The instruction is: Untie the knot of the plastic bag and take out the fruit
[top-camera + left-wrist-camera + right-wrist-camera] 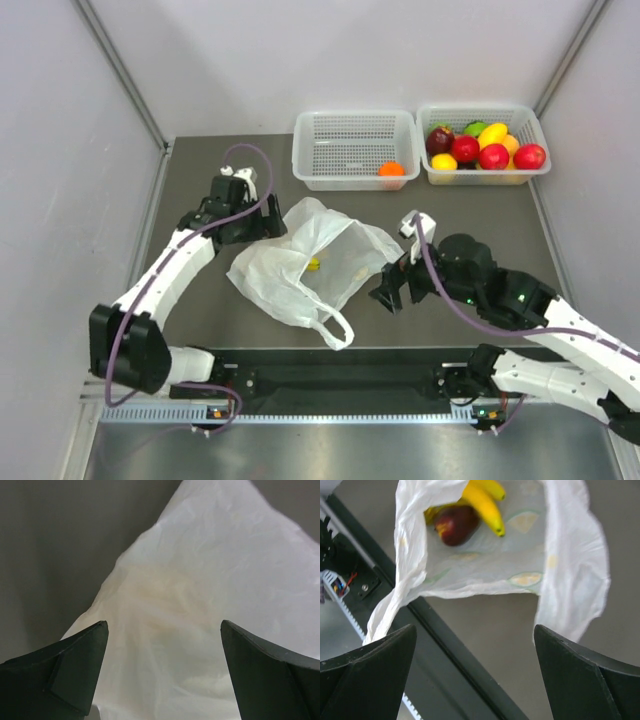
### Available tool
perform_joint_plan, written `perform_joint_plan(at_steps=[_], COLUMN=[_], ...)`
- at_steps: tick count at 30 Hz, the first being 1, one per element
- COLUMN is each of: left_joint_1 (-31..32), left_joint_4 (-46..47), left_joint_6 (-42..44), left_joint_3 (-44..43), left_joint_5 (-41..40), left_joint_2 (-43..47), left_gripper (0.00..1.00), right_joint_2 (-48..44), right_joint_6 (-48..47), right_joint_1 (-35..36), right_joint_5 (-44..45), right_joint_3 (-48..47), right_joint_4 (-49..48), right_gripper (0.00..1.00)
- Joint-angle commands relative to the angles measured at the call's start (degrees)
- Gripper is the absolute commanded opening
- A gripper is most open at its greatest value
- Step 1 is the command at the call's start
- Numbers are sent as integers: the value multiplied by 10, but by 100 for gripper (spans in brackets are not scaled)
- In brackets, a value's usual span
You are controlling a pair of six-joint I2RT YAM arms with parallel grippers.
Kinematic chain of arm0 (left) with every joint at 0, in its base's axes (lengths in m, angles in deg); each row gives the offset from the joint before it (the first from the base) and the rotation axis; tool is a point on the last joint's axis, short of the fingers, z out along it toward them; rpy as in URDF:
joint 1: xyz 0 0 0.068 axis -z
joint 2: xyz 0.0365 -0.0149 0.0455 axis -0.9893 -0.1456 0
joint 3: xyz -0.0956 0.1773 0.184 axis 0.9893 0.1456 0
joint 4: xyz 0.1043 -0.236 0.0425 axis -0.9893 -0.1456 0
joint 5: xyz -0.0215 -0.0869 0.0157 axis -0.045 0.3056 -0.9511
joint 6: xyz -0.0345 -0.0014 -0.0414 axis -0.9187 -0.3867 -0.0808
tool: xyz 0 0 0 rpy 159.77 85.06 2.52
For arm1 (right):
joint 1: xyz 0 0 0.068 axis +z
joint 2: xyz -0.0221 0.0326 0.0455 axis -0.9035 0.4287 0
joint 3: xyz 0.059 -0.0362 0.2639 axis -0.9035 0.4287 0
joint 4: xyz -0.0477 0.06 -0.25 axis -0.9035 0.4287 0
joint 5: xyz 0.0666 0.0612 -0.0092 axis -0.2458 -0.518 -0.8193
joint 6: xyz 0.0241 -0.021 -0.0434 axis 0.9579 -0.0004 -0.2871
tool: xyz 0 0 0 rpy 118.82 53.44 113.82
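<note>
Crinkly thin white bag point(285, 275), mouth open, holds curved yellow bananas point(482, 502) and a glossy round dark-red fruit point(456, 525); left gripper point(162, 630), right gripper point(475, 635) gape empty

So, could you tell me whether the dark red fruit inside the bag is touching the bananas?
Touching. The right wrist view shows the bananas pressed against the dark red fruit, no gap.
</note>
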Motion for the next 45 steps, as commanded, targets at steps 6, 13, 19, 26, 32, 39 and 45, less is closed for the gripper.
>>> perform_joint_plan(at_steps=[6,13,19,26,32,39,45], left_joint_1=[-1,-2,-2,-2,-2,-1,-1], left_joint_4=[82,104,135,149,158,159,152], left_joint_6=[50,93,83,68,41,1,20], left_joint_3=[9,-7,7,34,56,66,107], left_joint_5=[93,117,150,175,254,345,323], left_joint_2=[-110,-190,-173,-87,-3,61,74], left_gripper=[99,49,0,0,0,0,0], right_joint_2=[30,57,101,173,237,258,312], right_joint_6=[34,53,65,86,80,45,20], right_joint_1=[135,152,152,133,85,76,73], right_joint_5=[72,123,185,265,197,138,112], right_joint_3=[42,94,112,107,114,109,92], right_joint_4=[-77,-138,-189,-249,-312,-359,-363], right_gripper=[100,99,100,100,100,100,100])
